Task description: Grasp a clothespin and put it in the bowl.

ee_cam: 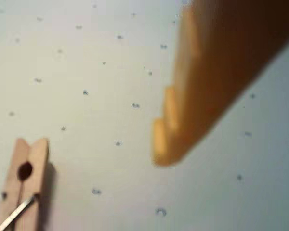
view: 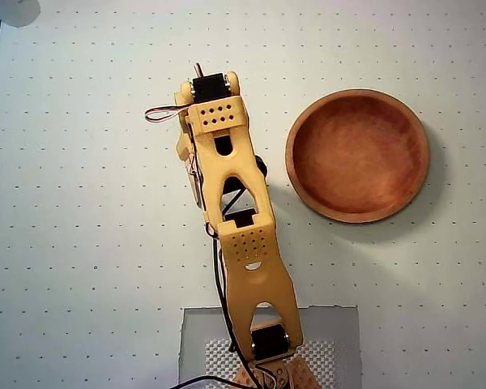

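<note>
From above, the yellow arm [view: 236,219] stretches from its base at six o'clock up toward twelve across the dotted table [view: 81,243], hiding whatever lies beneath it; its gripper cannot be seen there. The bowl [view: 357,155], reddish-brown wood with a thick rim, sits just beside the arm at about two o'clock of the picture's centre and holds nothing. The wrist view shows the clothespin [ee_cam: 23,185]: it lies flat on the table at seven o'clock, its metal spring visible, well apart from the single blurred yellow finger [ee_cam: 183,125] reaching in from one o'clock. With one finger showing, whether the gripper is open or closed cannot be told.
</note>
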Robot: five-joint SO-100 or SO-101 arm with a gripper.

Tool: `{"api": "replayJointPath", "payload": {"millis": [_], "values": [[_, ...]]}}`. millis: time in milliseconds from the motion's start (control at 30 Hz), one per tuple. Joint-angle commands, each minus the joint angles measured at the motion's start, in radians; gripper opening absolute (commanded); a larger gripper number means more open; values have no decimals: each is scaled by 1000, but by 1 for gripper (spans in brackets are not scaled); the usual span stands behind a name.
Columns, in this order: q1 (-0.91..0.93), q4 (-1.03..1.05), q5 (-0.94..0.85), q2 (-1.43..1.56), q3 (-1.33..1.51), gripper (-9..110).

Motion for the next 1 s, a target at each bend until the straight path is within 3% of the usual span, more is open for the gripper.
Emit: {"api": "replayJointPath", "payload": {"millis": [0, 967], "values": [[-31, 15, -31, 6, -78, 27], [-67, -63, -46, -71, -115, 27]]}}
